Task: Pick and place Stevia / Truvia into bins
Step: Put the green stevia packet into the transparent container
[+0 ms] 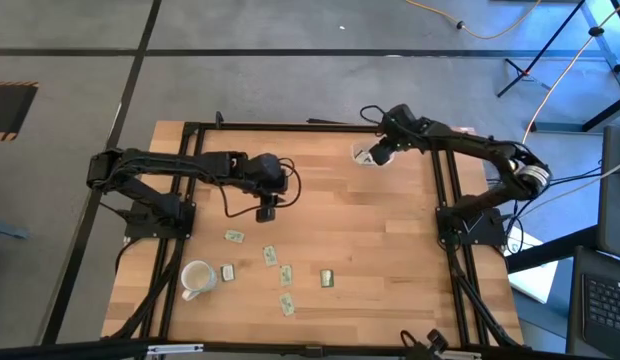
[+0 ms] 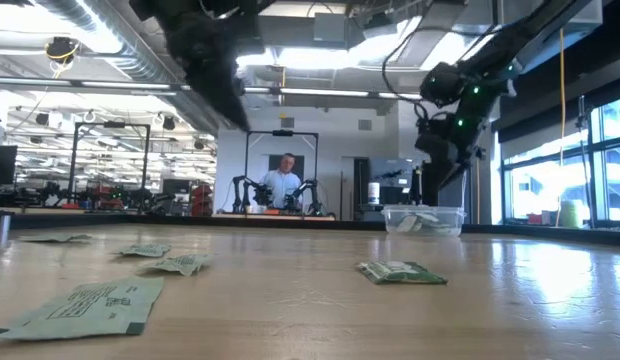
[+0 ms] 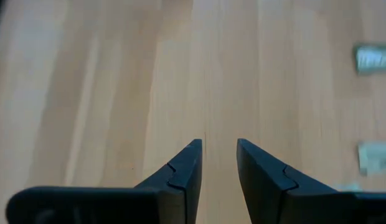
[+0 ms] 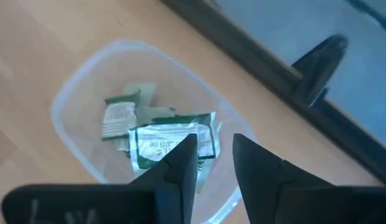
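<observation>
Nearest the low camera a flat, crinkled pale-green sachet (image 2: 85,307) is seen lying on the butcher-block table (image 1: 390,240); further sachets are scattered over the near half of the wood — six counted from above, beside a white handled mug (image 1: 196,278). Clear, round-cornered plastic tub (image 4: 78,93) is set at the far edge, several creased green-and-white packets (image 4: 171,142) piled inside. Right gripper (image 4: 213,163) is held just above the tub, dark wedge fingers slightly parted, nothing held. Left gripper (image 3: 218,165) is poised over bare wood mid-table — narrow gap between tapered fingers, nothing gripped.
</observation>
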